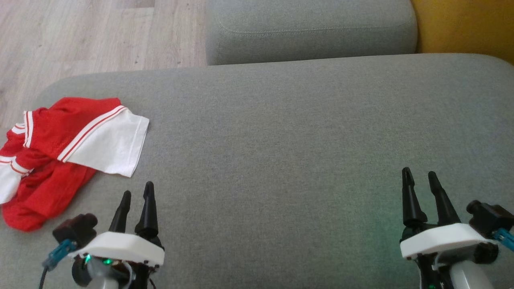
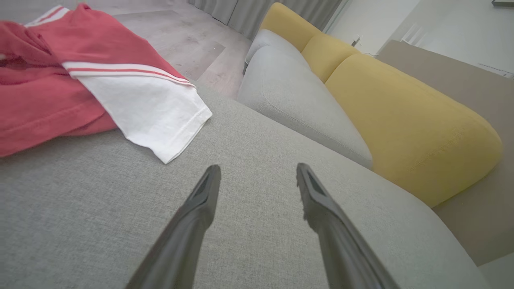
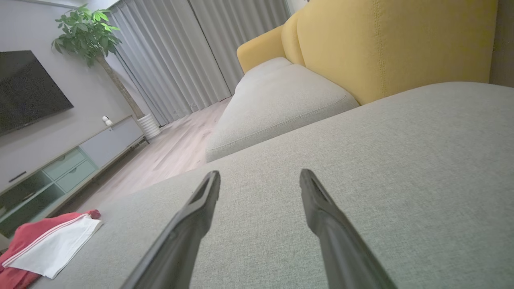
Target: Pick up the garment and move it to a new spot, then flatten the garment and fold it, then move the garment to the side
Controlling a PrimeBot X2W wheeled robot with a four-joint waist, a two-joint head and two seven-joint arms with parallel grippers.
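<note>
1. lying crumpled at the left side of the gray seat cushion (image 1: 281, 140) is the garment (image 1: 60, 148), red cloth with white parts and red-and-white stripe trim; one white part spreads flat toward the cushion's middle.
2. the left gripper (image 1: 137, 190) is low over the cushion just beside that white part, not touching it; its two dark fingers stand spread apart with nothing between them.
3. the right gripper (image 1: 419, 174) is well apart from the garment, over the cushion's right side, its fingers likewise spread wide and empty.
4. beyond the seat lies a second gray cushion (image 1: 309, 28), with a yellow backrest (image 1: 466, 24) at the far right and wooden floor (image 1: 80, 36) at the far left.
5. the right wrist view takes in gray curtains (image 3: 180, 52), a potted plant (image 3: 88, 36) and a dark screen (image 3: 28, 88) on the wall.
</note>
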